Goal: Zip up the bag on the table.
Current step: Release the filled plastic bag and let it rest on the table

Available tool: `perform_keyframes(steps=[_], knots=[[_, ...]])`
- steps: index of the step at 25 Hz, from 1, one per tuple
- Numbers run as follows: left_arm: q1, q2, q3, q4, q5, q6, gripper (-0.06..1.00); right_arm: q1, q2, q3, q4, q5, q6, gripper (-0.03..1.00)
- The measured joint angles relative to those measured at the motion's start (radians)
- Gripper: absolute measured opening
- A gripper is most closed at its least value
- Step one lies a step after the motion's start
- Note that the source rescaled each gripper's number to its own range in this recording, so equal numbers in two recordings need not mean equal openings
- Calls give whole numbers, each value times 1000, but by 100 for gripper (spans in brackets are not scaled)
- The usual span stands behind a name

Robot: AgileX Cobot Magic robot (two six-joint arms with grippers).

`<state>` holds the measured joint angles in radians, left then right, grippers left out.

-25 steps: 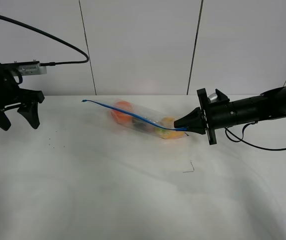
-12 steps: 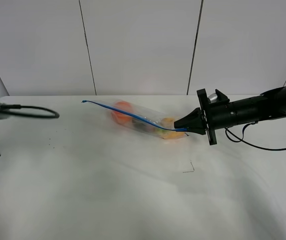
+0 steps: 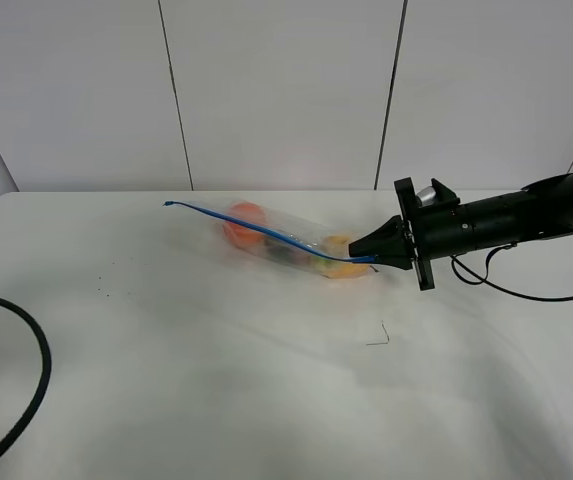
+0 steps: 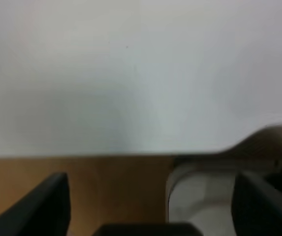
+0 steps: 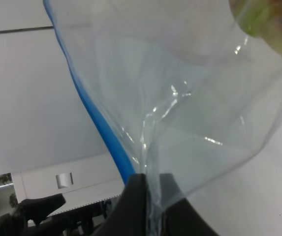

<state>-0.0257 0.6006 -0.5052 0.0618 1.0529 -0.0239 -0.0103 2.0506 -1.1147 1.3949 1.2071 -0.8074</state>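
Note:
The clear bag [image 3: 286, 240] lies on the white table [image 3: 216, 380], its blue zipper strip [image 3: 256, 228] running along the upper edge. An orange [image 3: 246, 222], a dark eggplant [image 3: 288, 252] and a yellow pear [image 3: 338, 250] show through it. My right gripper [image 3: 374, 258] is shut on the bag's right end at the strip. In the right wrist view the gripper [image 5: 149, 184] pinches the plastic [image 5: 180, 73] beside the strip [image 5: 99, 123]. My left gripper [image 4: 149, 182] is open and empty, far from the bag, over the table's edge, and out of the exterior view.
A black cable [image 3: 26, 400] loops over the table's front left. A small bent wire [image 3: 378, 338] lies on the table in front of the right gripper. In the left wrist view the table edge [image 4: 106, 153] shows, with brown floor [image 4: 106, 191] beyond it.
The left arm has drawn back to the left and out of the exterior view, leaving only its cable. The right gripper and the bag have not moved.

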Motion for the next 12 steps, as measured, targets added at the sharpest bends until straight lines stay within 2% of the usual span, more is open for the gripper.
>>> perform_keyframes(steps=[7, 12], knots=[[0, -180, 0, -41, 1, 2, 99, 0, 0, 0, -4, 0, -2, 0], [0, -213, 0, -3, 1, 2, 99, 0, 0, 0, -4, 0, -2, 0]])
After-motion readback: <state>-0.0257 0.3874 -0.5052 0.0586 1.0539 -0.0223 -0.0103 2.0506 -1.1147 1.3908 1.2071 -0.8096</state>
